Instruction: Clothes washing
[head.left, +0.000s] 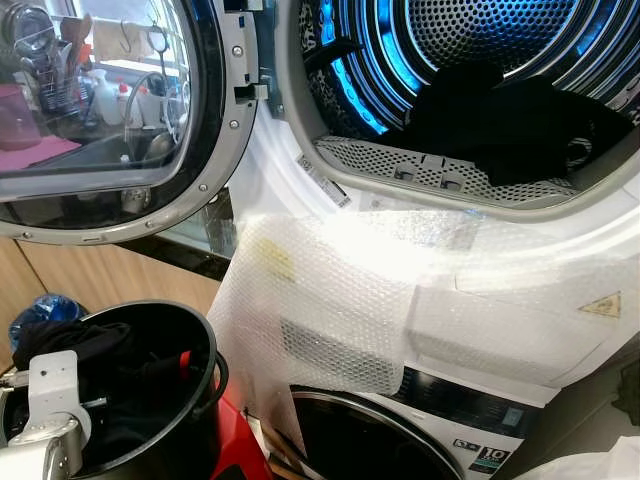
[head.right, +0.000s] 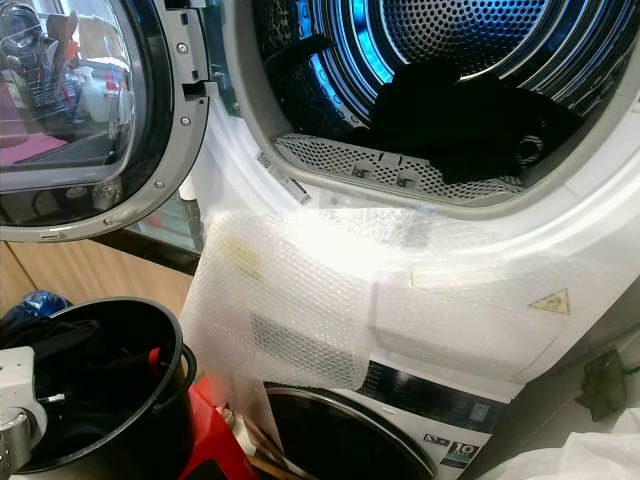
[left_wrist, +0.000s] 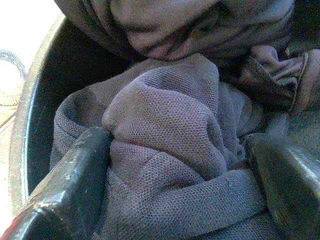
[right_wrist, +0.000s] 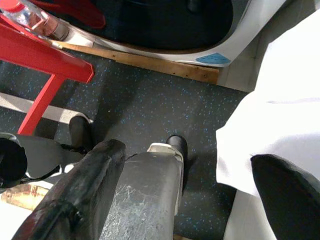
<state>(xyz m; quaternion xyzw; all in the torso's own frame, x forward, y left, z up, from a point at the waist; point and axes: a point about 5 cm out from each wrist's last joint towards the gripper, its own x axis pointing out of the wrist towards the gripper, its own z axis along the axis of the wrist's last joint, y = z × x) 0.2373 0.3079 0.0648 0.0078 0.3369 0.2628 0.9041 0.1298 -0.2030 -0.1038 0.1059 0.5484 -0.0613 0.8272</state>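
Note:
The upper machine's drum (head.left: 470, 35) stands open, lit blue, with dark clothes (head.left: 510, 120) heaped at its front lip. Its round door (head.left: 100, 110) is swung out to the left. Below on the left is a black bucket (head.left: 205, 345) holding more dark clothes (head.left: 90, 345). My left arm (head.left: 50, 400) reaches down into it. My left gripper (left_wrist: 177, 150) is open, its fingers (left_wrist: 75, 185) pressed into a fold of dark mesh fabric (left_wrist: 165, 115) on either side. My right gripper (right_wrist: 190, 160) hangs open over the floor, holding nothing.
Bubble wrap (head.left: 330, 300) hangs over the machine's front. A second machine (head.left: 400, 430) sits underneath. A red stool (right_wrist: 45, 50) stands by the bucket. White cloth (right_wrist: 280, 115) lies at the right. A blue bundle (head.left: 40, 310) is behind the bucket.

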